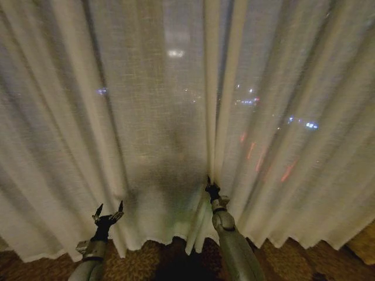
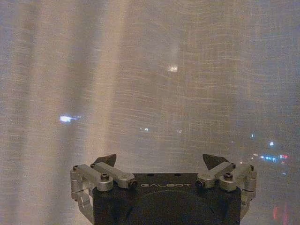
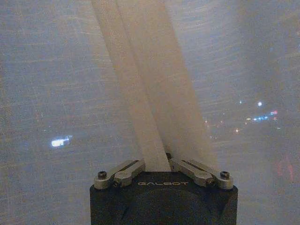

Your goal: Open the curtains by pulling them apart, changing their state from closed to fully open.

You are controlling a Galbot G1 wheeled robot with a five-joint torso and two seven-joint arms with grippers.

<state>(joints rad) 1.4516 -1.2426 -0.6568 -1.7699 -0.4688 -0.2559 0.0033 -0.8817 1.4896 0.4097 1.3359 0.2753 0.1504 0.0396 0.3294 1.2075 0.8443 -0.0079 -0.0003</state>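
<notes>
A: What is seen across the scene?

B: The curtains (image 1: 164,117) are seen hanging closed, two sheer cream-white panels with soft vertical pleats, reaching down to a dark patterned carpet (image 1: 170,257). Their inner edges meet in a doubled fold just right of the middle. Blurred city lights are seen glowing through the weave.

A: Is any writing readable?

B: The word "GALBOT" is printed in pale letters on the black body of each claw, as seen in both wrist views. No other writing can be read.

A: How is the right claw held?

B: The right claw (image 1: 210,186) is raised at the seam where the panels meet. In the right wrist view its fingers (image 3: 187,168) are drawn together and clamped on the doubled curtain edge, which rises from between them as a pale strip.

A: And the left claw?

B: The left claw (image 1: 109,212) is held lower and to the left, near the hem, in front of the left panel. Its fingertips (image 2: 214,161) are spread wide and nothing is gripped between them.
</notes>
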